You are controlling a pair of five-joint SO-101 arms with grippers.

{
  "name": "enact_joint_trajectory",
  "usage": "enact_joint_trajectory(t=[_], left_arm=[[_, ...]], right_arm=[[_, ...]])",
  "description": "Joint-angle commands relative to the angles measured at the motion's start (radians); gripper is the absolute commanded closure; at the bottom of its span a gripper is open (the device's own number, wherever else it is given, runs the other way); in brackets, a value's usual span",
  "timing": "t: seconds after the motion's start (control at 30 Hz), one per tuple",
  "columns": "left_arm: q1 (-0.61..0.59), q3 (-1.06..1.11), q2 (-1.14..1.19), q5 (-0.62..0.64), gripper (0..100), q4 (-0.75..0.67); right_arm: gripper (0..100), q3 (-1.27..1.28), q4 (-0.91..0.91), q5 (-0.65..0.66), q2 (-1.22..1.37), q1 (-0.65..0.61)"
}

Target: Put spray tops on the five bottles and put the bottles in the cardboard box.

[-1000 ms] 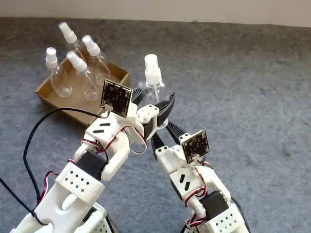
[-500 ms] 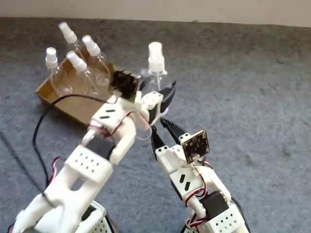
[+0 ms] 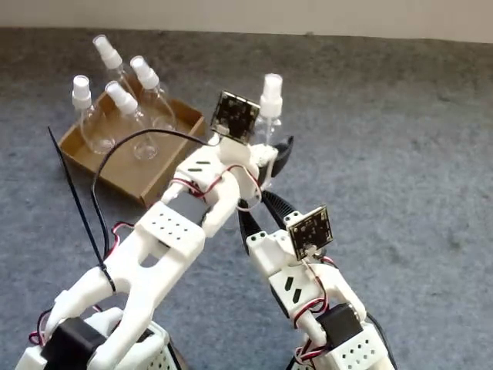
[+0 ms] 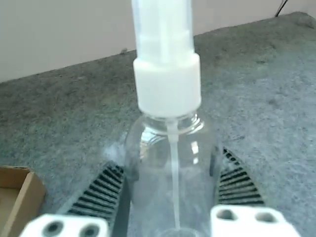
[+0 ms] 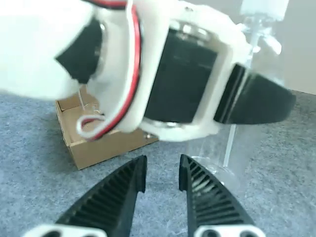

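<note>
A clear bottle (image 3: 269, 125) with a white spray top (image 3: 271, 86) stands upright between the fingers of my left gripper (image 3: 271, 154), which is shut on its body. The left wrist view has the same bottle (image 4: 168, 148) and top (image 4: 167, 84) close up inside the left gripper (image 4: 170, 165). Several more topped bottles (image 3: 115, 116) stand in the cardboard box (image 3: 115, 171) at the back left. Just in front and to the right of the left wrist, my right gripper (image 3: 260, 210) is open a little with nothing in it. In its own view the right gripper (image 5: 162, 170) faces the left arm's wrist (image 5: 163, 74) and the bottle (image 5: 254, 47).
Grey carpet covers the table. A black cable (image 3: 77, 200) loops from the left arm over the carpet in front of the box. The box corner (image 4: 15, 197) lies beside the left gripper. There is open carpet to the right of both arms.
The left arm has stretched out, carrying the bottle farther back and to the right, away from the box. The right arm has stayed where it was.
</note>
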Motion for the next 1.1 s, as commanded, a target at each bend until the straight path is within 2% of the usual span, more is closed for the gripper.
enact_joint_trajectory(t=[0.0,0.57,0.9,1.07], left_arm=[[0.061,0.028,-0.128,-0.006,96,-0.023],[0.068,0.271,-0.556,-0.006,96,0.187],[0.068,0.328,-0.636,-0.006,96,0.203],[0.067,0.367,-0.687,-0.006,96,0.203]], right_arm=[[89.3,0.097,-0.019,0.011,-0.015,0.015],[89.3,0.097,-0.019,0.011,-0.015,0.015],[89.3,0.097,-0.019,0.011,-0.013,0.019],[89.3,0.097,-0.019,0.011,-0.013,0.065]])
